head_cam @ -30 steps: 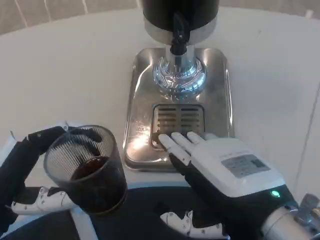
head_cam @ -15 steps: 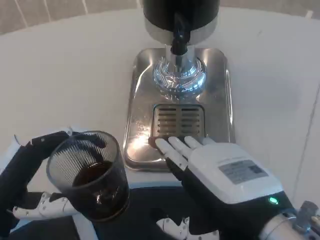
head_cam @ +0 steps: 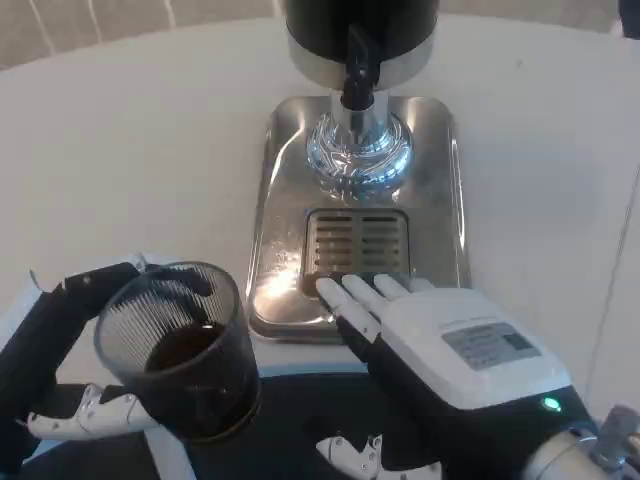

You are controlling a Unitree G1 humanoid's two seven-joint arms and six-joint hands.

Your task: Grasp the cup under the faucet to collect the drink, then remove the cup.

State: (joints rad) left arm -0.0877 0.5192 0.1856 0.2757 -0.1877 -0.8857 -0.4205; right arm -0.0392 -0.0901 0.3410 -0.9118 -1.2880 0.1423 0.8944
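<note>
At about seven o'clock in the head view, the robot's left hand (head_cam: 60, 350) holds the cup (head_cam: 180, 350), a dark, ribbed, see-through tumbler with dark drink in the bottom. Black fingers wrap the cup's far-left side near the rim, and a white-and-black finger lies along its base. Much of this hand is hidden behind the cup or cut off by the frame's left edge, so the grip on the near side cannot be seen. The cup stands upright, off the drip tray, at the near-left of the picture, well apart from the faucet.

At about five o'clock, the right hand (head_cam: 440, 350) lies palm down, its white back up, holding nothing. Its fingers (head_cam: 352, 297) stretch out slightly spread toward ten o'clock, their tips over the near edge of the slotted grille (head_cam: 360, 240); whether they touch the metal is unclear. The silver forearm is cut off at the bottom-right corner.

Farther off, the steel drip tray (head_cam: 440, 180) sits on the white table (head_cam: 140, 130). At twelve o'clock the black faucet (head_cam: 357, 70) hangs from the drink dispenser (head_cam: 400, 30), whose top is cut off by the frame.
</note>
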